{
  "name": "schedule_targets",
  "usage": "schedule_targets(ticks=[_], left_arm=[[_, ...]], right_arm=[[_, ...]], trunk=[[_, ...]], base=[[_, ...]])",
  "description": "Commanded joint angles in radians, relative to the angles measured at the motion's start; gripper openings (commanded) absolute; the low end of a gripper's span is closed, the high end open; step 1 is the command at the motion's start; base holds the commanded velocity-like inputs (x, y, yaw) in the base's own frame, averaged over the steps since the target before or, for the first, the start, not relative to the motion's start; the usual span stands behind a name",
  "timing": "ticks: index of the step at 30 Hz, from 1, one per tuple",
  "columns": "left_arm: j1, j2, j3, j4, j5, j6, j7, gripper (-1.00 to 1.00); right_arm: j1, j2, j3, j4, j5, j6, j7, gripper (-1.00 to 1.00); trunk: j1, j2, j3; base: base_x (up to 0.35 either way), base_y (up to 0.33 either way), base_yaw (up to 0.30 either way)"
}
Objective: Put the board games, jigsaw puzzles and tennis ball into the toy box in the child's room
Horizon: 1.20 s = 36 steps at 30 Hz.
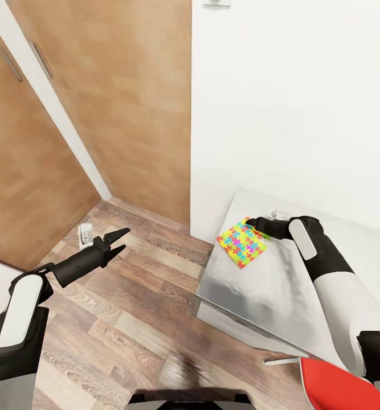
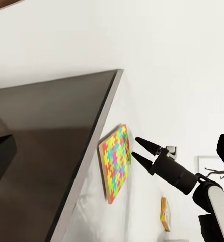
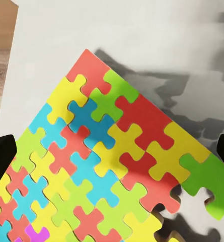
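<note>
A jigsaw puzzle (image 1: pixel 242 244) in yellow, green, blue and red lies flat near the corner of the pale grey table (image 1: pixel 269 296). My right gripper (image 1: pixel 251 222) hovers open just over the puzzle's far edge. In the left wrist view its two fingers (image 2: pixel 144 144) spread apart close above the puzzle (image 2: pixel 114 161). The right wrist view looks straight down on the puzzle (image 3: pixel 117 161), with a dark fingertip at either side. My left gripper (image 1: pixel 117 239) hangs open and empty over the wood floor, well left of the table. A second thin colourful sheet (image 2: pixel 164 214) lies farther along the table.
Wooden wardrobe doors (image 1: pixel 98 102) and a white wall (image 1: pixel 292 102) close off the back. A small white camera mount sits on my left gripper's wrist. A red chair (image 1: pixel 338 387) sits at the near right, beside a drawer handle (image 1: pixel 281 360).
</note>
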Motion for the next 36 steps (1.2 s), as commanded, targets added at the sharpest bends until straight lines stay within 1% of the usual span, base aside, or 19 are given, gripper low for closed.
schedule_targets(ticks=[1,10,28,36], left_arm=[[-0.001,0.000,0.001,0.000,-0.007,0.005,-0.007,1.00],[-0.001,0.000,0.002,0.000,-0.007,0.005,-0.007,1.00],[-0.001,0.000,0.002,0.000,-0.007,0.006,-0.007,1.00],[-0.001,0.000,0.001,0.000,-0.007,0.006,-0.007,1.00]], right_arm=[[0.000,-0.001,0.003,-0.001,-0.008,0.003,-0.007,1.00],[0.000,-0.001,0.003,-0.001,-0.008,0.003,-0.007,1.00],[-0.001,-0.001,0.001,-0.001,-0.009,0.002,-0.007,1.00],[-0.001,-0.003,-0.001,-0.002,-0.009,0.002,-0.007,1.00]], trunk=[[0.001,-0.002,-0.001],[0.001,-0.002,0.002],[0.001,-0.002,0.011],[0.001,-0.002,0.012]], base=[[0.000,0.000,0.095],[0.000,0.000,0.185],[0.000,0.000,0.247],[0.000,0.000,0.110]])
